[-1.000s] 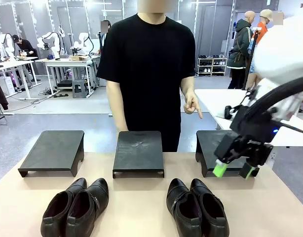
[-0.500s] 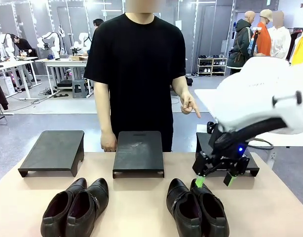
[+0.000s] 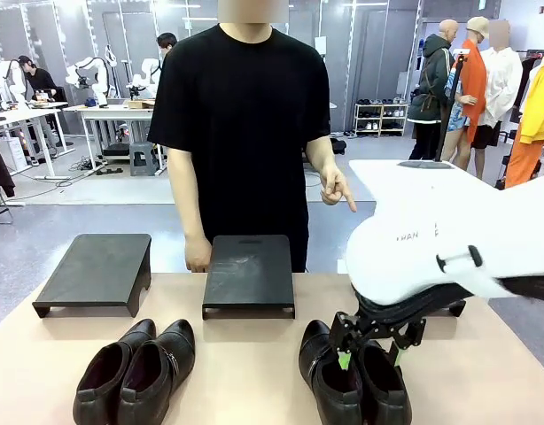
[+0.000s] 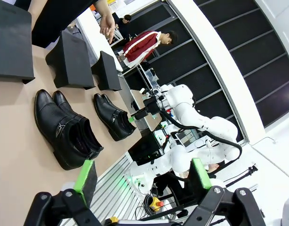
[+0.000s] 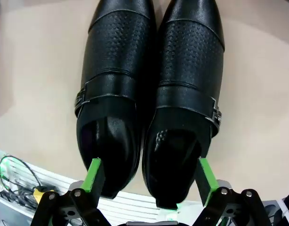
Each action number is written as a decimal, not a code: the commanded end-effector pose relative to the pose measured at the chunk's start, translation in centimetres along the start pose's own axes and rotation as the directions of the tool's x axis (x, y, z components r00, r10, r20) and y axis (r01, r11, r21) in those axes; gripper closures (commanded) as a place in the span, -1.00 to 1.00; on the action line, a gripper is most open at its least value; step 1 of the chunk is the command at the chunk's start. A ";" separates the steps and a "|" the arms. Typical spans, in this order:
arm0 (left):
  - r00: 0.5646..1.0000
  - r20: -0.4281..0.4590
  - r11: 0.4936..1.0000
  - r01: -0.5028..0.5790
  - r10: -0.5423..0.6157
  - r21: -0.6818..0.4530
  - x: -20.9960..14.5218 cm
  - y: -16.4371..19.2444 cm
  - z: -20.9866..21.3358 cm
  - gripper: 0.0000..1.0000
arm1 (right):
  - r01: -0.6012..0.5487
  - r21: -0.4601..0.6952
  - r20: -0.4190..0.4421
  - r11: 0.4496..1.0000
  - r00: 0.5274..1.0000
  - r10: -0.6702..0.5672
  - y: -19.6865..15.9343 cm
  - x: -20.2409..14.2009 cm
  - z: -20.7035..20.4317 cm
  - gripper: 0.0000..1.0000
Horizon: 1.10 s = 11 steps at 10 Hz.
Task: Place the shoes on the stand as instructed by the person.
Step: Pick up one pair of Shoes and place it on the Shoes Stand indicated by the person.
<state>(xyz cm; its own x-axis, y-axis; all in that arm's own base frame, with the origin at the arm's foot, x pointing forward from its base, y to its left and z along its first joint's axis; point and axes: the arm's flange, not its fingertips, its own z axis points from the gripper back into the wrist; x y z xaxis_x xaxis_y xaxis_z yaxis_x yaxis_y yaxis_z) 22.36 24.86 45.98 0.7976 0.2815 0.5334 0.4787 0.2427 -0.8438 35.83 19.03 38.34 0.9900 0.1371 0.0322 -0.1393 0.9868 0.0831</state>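
Two pairs of black shoes, the left pair [image 3: 135, 367] and the right pair [image 3: 353, 376], sit on the bench [image 3: 254, 381] before three black stands [image 3: 248, 270]. The right gripper [image 5: 149, 172], spread wide, straddles the right pair's heels without clasping them. The left gripper [image 4: 142, 172] hangs wide apart, holding nothing. The person's hand [image 3: 336, 188] points down to the right, where the right arm [image 3: 449, 239] hides most of the right stand [image 4: 107, 70].

left pair [image 3: 135, 372]: black, side by side, toes toward person [image 3: 245, 133] | right pair [image 3: 353, 376]: same, on table [image 3: 254, 381]
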 end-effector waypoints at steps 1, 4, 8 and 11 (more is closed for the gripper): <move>1.000 0.003 1.000 0.013 -0.013 -0.015 0.0 -0.1 0.1 -1.00 | 0.035 -0.038 0.009 0.999 0.999 -0.035 1.1 0.5 -1.4 -0.90; 1.000 0.003 1.000 0.013 -0.013 -0.015 0.0 -0.1 0.1 -1.00 | 0.041 -0.043 0.016 0.998 0.999 -0.041 1.7 0.6 -2.5 -0.90; 1.000 0.003 1.000 0.013 -0.013 -0.015 0.0 -0.1 0.1 -1.00 | 0.042 -0.066 0.011 0.997 0.999 -0.041 2.1 0.6 -4.0 -0.69; 1.000 0.003 1.000 0.013 -0.013 -0.015 0.0 -0.1 0.1 -1.00 | 0.034 -0.063 0.012 0.997 0.999 -0.033 1.9 0.5 -4.2 1.00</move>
<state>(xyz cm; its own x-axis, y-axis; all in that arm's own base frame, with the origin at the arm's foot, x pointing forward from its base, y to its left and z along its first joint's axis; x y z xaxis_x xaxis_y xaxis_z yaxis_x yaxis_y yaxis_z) 22.36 24.86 45.98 0.7977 0.2814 0.5334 0.4786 0.2426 -0.8438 36.26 20.62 34.83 0.9911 0.1317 0.0186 -0.1324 0.9903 0.0430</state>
